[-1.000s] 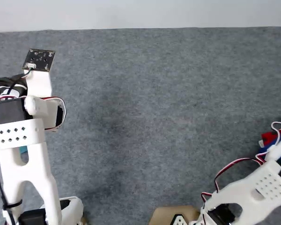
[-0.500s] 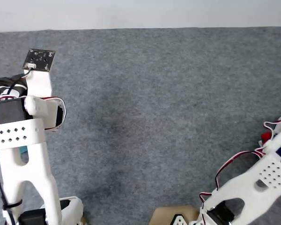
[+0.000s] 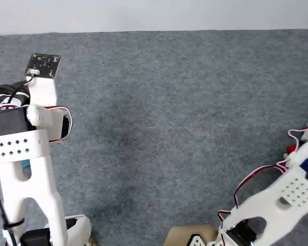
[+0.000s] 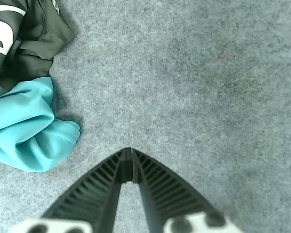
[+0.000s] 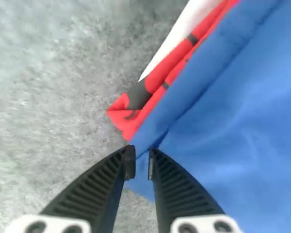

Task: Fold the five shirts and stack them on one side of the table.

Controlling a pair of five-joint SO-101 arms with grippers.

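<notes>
A blue shirt [image 5: 233, 121] lies over a red shirt [image 5: 150, 92] with a white part [image 5: 196, 14] at the table's right edge; red [image 3: 291, 149] peeks out beside the right arm [image 3: 292, 192]. My right gripper [image 5: 138, 162] stands at the blue shirt's corner, its fingers nearly together with blue cloth below the tips. A crumpled teal shirt [image 4: 29, 131] and a black shirt [image 4: 24, 34] with white print lie at the left edge, the black one also behind the left arm [image 3: 0, 95]. My left gripper [image 4: 131, 154] is shut and empty, hovering over bare carpet beside the teal shirt.
Grey carpet [image 3: 169, 113] covers the table. The left arm's white body [image 3: 28, 154] stands along the left side. A tan board [image 3: 187, 236] lies at the front edge between the two arm bases.
The right arm has moved slightly away from the table's right edge, over the red and blue shirts. The left arm has kept still.
</notes>
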